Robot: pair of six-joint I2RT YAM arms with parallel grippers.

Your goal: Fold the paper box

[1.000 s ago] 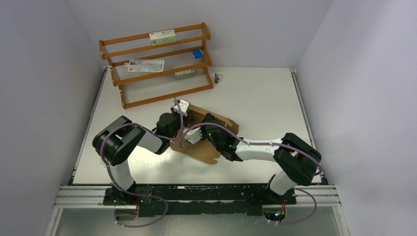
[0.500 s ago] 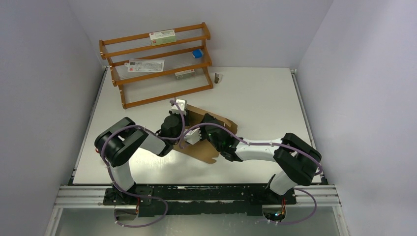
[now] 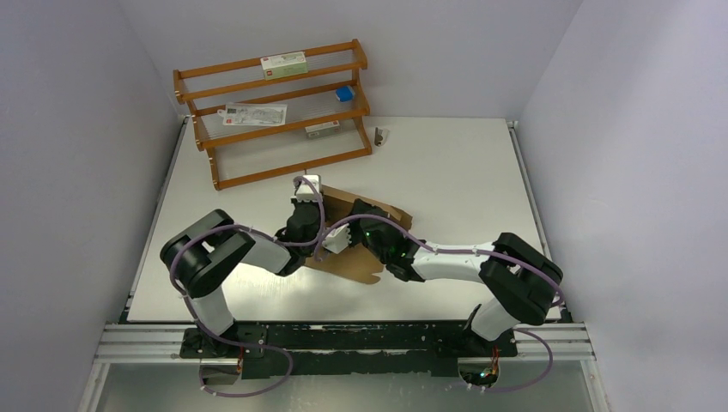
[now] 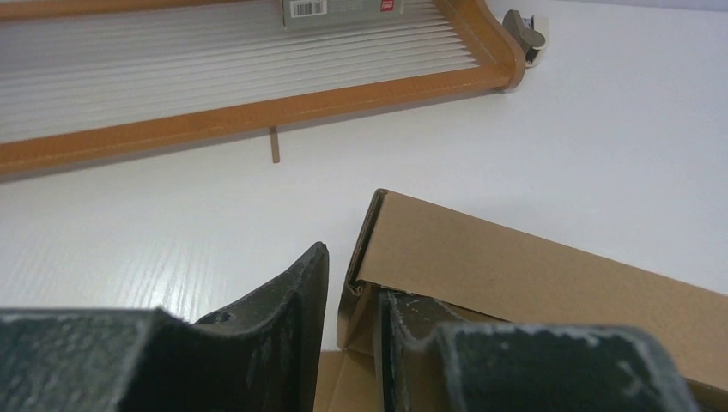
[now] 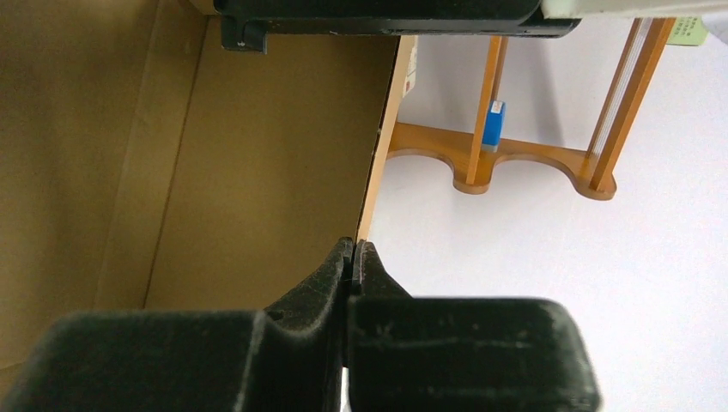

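your left arm has crept a touch left over the last second, while the right arm hasn't budged. the paper box (image 3: 356, 268) sits mid-table (image 3: 464, 172), just near of the wooden rack (image 3: 275, 112), and it has hardly shifted. the left gripper (image 4: 352, 276) has its jaws narrowly apart with the box's far-left corner wall between them, which looks like a pinch. the right gripper (image 5: 354, 249) has its jaws pressed together, tips pinching the edge of a raised panel between them. to me you're easing that corner wall upright while the right braces. the near flaps look flat, so there's folding left.
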